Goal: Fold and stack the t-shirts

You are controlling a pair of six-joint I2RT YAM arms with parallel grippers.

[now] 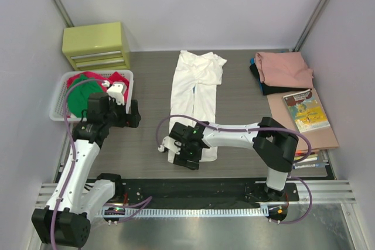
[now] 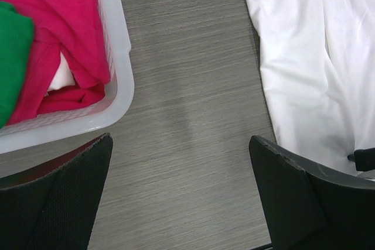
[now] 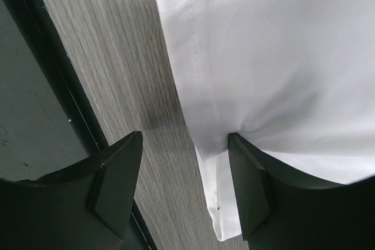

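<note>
White and plain on the side that shows, the white t-shirt [image 1: 196,95] [image 2: 310,57] [image 3: 281,45] lies flat at the middle of the grey wood-grain table [image 1: 149,86]. It is folded into a narrow strip whose long axis runs near to far, with the sleeve end far and the hem end near.

The right gripper [image 1: 183,147] [image 3: 184,139] sits low over the middle of that strip's near edge. Its jaws are moderately apart, with the cloth edge and bare table between them, and one finger touches the cloth.

The left gripper [image 1: 119,115] [image 2: 179,139] hangs over bare table between the strip and the basket [image 1: 58,106] [image 2: 120,45], with its jaws wide and nothing in them.

The one white slotted basket, far left, holds a red t-shirt [image 1: 120,77] [image 2: 64,21] and a green t-shirt [image 1: 79,95] [image 2: 12,57].

At the far right is a stack of at least three, a salmon-pink t-shirt [image 1: 284,68] on blue and black ones. Just near of it lies one book [image 1: 306,109]; its cover writing is too small to read.
</note>
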